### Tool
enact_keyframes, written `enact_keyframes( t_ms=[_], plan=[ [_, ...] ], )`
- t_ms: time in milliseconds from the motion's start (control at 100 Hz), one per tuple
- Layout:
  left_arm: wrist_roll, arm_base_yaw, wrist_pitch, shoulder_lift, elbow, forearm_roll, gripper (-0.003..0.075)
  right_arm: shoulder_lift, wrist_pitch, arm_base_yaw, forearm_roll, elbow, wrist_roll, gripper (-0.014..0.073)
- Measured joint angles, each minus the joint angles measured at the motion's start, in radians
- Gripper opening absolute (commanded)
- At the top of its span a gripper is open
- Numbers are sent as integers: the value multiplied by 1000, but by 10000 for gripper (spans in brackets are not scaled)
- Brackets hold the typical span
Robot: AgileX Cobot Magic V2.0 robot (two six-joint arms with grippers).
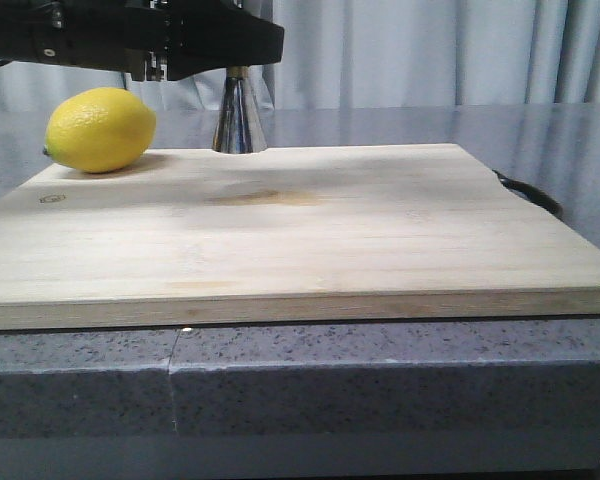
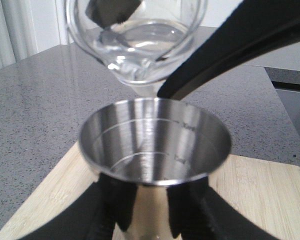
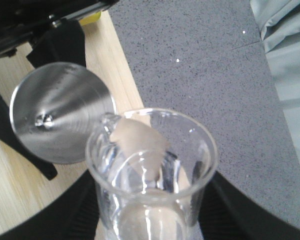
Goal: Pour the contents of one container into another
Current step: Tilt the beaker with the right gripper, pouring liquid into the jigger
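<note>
Front view: a steel cup [image 1: 239, 118] is held in the air above a wooden board [image 1: 300, 240] on a grey speckled worktop [image 1: 380, 370]. Only its lower cone shows, the top being hidden behind a black arm [image 1: 130, 38]. A lemon [image 1: 100, 129] lies on the board's far left corner, near the cup but apart from it.

In the left wrist view the left end effector [image 2: 152, 210] is closed on the steel cup [image 2: 155, 142], its black fingers [image 2: 115, 205] pressing the narrow body below the open bowl. Measuring lines ring the inside of the bowl.

The right end effector [image 3: 150, 220] grips the glass beaker [image 3: 152, 170] on both sides. The beaker is tilted, its lip over the rim of the cup [image 3: 60, 112], with clear liquid gathered toward the lip. From the left wrist view the beaker [image 2: 135, 40] hangs just above the cup's mouth.
</note>
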Motion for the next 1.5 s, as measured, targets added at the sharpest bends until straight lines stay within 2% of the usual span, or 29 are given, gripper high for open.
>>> enact_keyframes(
  t_ms=[640,1020,1500],
  plan=[
    [0,0,0,0,0,0,211,0,1,21,-42,0,-136,302],
    [0,0,0,0,0,0,211,0,-1,57,-128,0,-148,302],
    [0,0,0,0,0,0,211,0,-22,58,-168,0,-183,302]
  ],
)
